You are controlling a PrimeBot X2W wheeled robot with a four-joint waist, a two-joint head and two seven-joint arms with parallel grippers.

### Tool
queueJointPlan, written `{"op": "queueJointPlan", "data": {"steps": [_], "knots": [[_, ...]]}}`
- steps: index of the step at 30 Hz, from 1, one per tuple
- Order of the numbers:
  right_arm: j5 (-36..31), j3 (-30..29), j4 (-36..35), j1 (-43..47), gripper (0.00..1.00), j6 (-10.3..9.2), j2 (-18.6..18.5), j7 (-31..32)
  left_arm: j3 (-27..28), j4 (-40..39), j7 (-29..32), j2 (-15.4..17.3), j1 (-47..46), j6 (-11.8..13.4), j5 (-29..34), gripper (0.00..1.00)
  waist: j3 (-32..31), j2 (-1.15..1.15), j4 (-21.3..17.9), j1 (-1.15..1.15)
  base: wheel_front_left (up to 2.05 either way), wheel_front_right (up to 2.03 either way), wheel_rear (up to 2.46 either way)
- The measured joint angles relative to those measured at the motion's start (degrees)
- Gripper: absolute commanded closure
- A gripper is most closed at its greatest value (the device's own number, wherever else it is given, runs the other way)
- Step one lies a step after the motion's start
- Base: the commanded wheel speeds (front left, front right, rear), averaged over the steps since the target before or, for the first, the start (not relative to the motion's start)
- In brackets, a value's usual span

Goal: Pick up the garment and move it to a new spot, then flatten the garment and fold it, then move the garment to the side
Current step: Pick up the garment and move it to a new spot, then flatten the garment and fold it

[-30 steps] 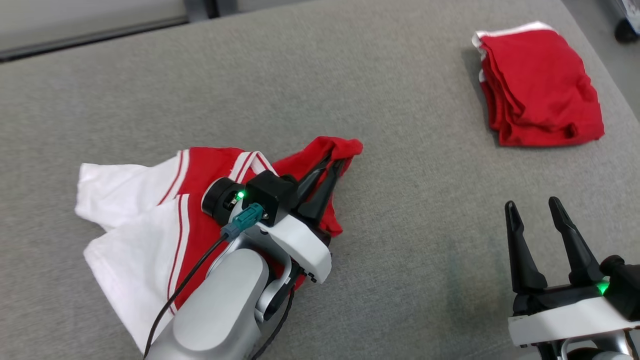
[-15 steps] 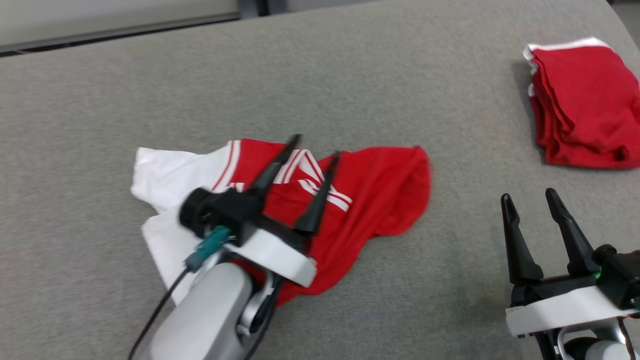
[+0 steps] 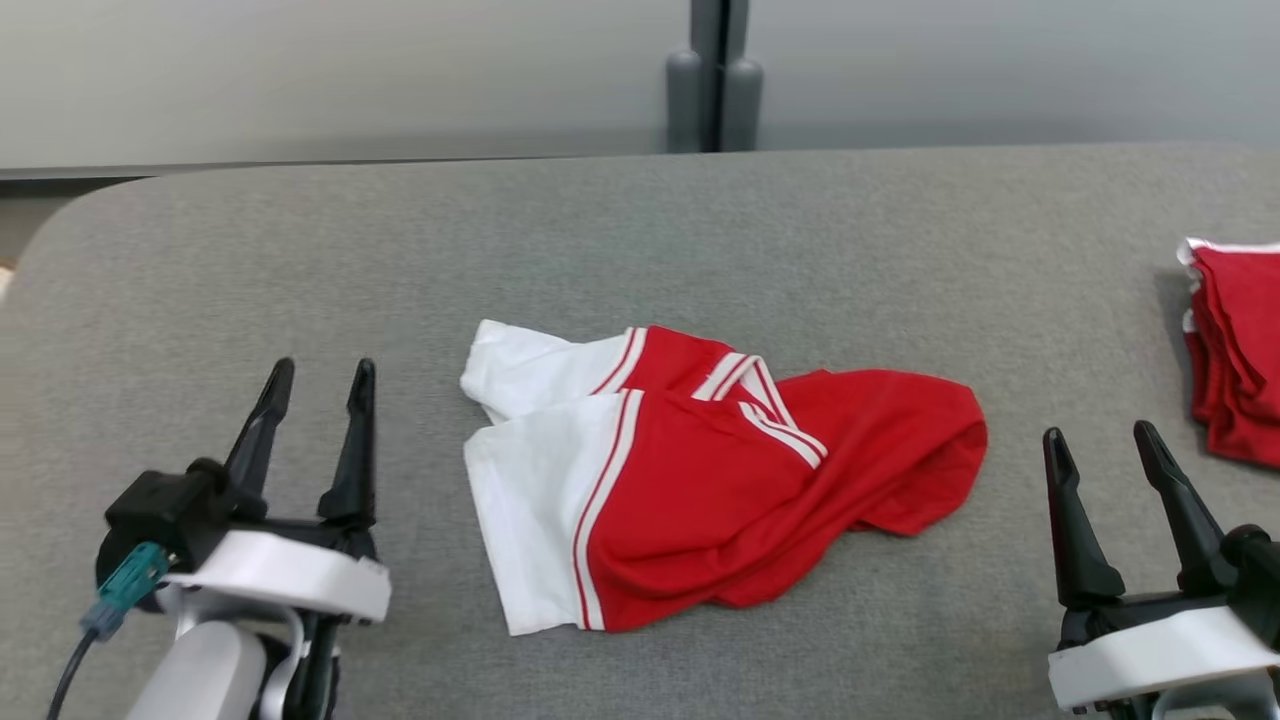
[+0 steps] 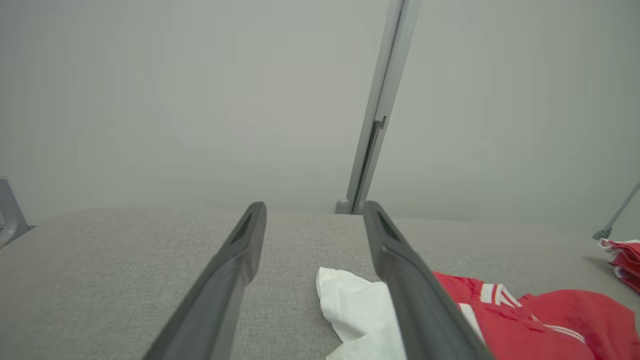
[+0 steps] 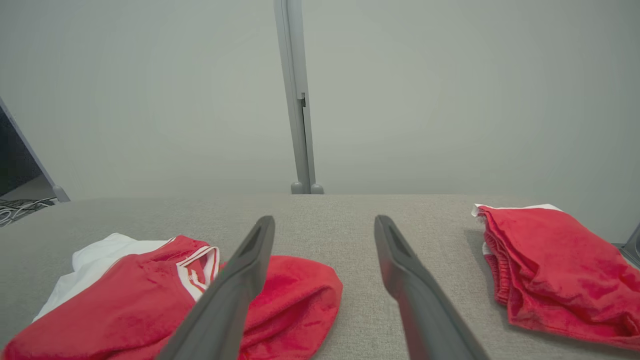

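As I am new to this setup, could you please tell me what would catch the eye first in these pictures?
A crumpled red and white garment lies in the middle of the grey table. A folded red pile sits at its right edge. The left gripper and the right gripper stand open and empty on either side of the garment.

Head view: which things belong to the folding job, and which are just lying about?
Job: crumpled red-and-white garment, left gripper, right gripper, both open and clear of it.
Lying about: folded red pile at the right edge, grey post behind the table.
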Motion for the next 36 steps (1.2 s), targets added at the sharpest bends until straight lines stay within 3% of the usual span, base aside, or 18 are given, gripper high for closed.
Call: {"op": "queueJointPlan", "data": {"steps": [4,9,21,36], "knots": [[-0.02,-0.05,-0.35,1.14,0.00,0.00,0.00,0.90,1.11,0.46,-0.05,1.87,2.57,-1.15,-0.49,0.00,-1.85,0.00,2.02,0.00,0.00,0.00,0.00],[-0.02,-0.31,-0.48,2.42,0.00,-0.01,-0.01,1.47,0.88,0.37,-0.05,1.88,4.55,-1.71,-0.22,0.00,-4.14,0.00,3.29,0.00,0.00,0.00,0.00],[0.31,-0.86,-1.36,8.81,0.00,0.00,0.00,3.10,-1.19,0.18,0.38,2.88,10.31,-0.56,1.93,0.00,-10.75,0.00,3.78,0.00,0.00,0.00,0.00],[1.18,-1.18,-1.97,9.23,0.00,-0.01,-0.01,3.91,-1.60,-0.71,0.90,3.24,11.04,0.22,1.78,0.00,-11.44,0.00,3.50,0.00,0.00,0.00,0.00]]}}
